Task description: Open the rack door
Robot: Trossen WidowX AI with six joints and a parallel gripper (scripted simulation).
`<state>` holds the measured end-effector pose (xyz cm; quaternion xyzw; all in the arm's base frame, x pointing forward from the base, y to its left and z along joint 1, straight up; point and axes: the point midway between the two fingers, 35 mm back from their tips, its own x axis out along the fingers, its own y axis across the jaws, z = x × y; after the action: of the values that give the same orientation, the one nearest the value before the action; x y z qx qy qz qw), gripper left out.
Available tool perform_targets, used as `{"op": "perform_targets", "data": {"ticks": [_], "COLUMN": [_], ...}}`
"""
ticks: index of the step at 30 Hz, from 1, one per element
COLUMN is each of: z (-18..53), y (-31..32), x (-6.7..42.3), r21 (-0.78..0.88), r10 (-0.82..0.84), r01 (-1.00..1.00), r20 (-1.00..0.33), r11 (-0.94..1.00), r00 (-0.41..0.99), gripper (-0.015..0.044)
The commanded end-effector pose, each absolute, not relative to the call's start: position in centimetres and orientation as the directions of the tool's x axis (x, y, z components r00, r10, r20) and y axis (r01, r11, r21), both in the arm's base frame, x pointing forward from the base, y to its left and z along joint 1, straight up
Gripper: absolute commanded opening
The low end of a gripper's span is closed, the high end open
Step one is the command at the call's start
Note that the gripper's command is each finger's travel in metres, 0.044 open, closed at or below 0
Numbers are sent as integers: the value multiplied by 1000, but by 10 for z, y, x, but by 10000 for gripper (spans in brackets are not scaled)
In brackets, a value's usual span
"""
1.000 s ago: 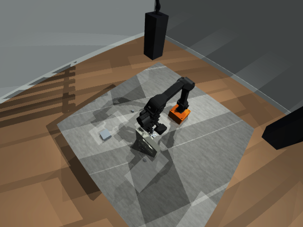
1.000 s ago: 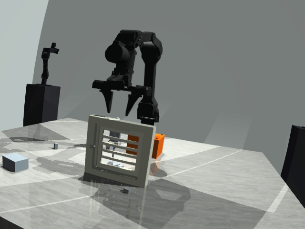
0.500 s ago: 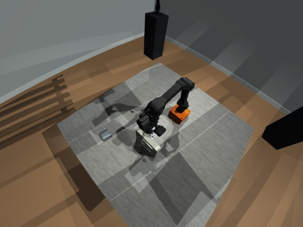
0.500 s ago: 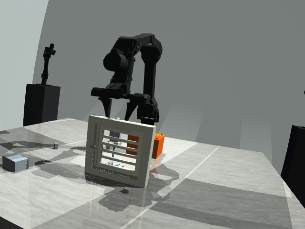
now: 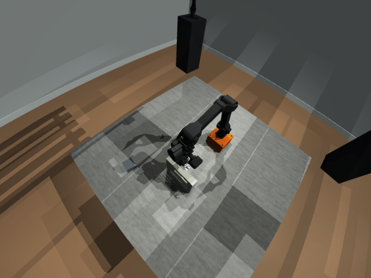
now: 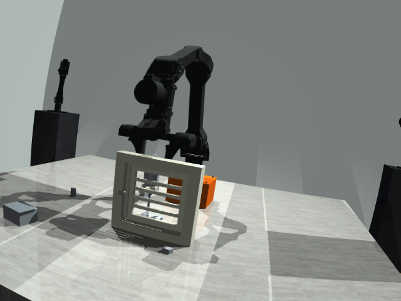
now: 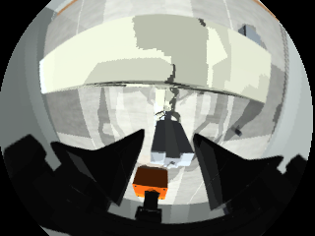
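Observation:
The pale rack frame (image 5: 185, 175) (image 6: 192, 207) (image 7: 98, 54) stands upright on the table. Its slatted door (image 6: 158, 192) appears closed, flush in the frame. The grey upright handle (image 6: 151, 177) (image 7: 171, 140) is on the robot's side of the door, partly seen through the slats in the exterior view. My gripper (image 6: 155, 155) (image 7: 169, 134) is open and points down on that side. In the wrist view its fingertips lie to either side of the handle, not closed on it. The frame's top hides the tips in the exterior view, so contact cannot be told.
A blue-grey box (image 5: 128, 164) (image 6: 20, 212) (image 7: 251, 33) and a small dark peg (image 5: 162, 136) (image 6: 72, 192) (image 7: 237, 132) stand to one side. A small grey block (image 5: 177, 196) (image 6: 167, 249) lies beyond the frame. The orange arm base (image 5: 218, 139) (image 6: 208, 192) (image 7: 150, 183) stands behind the handle.

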<state>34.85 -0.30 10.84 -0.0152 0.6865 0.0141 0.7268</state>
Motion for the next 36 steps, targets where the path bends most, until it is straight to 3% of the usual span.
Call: {"op": "perform_targets", "data": {"ticks": [1, 4, 11, 24, 28, 36], "z": [97, 95, 95, 95, 95, 95], "y": [-4, -4, -4, -4, -4, -4], "x": [345, 345, 345, 345, 345, 345], "r21": [-6, -6, -6, -6, -5, 10], "r10": [-4, -4, -4, -4, -4, -4], "r01": [-47, -47, -47, -47, -39, 315], "r20": [-999, -999, -999, -999, -999, -999], "r11": [999, 999, 999, 999, 999, 949], "r00": [43, 43, 43, 43, 43, 43], "gripper": [288, 288, 104, 17, 16, 16]}}
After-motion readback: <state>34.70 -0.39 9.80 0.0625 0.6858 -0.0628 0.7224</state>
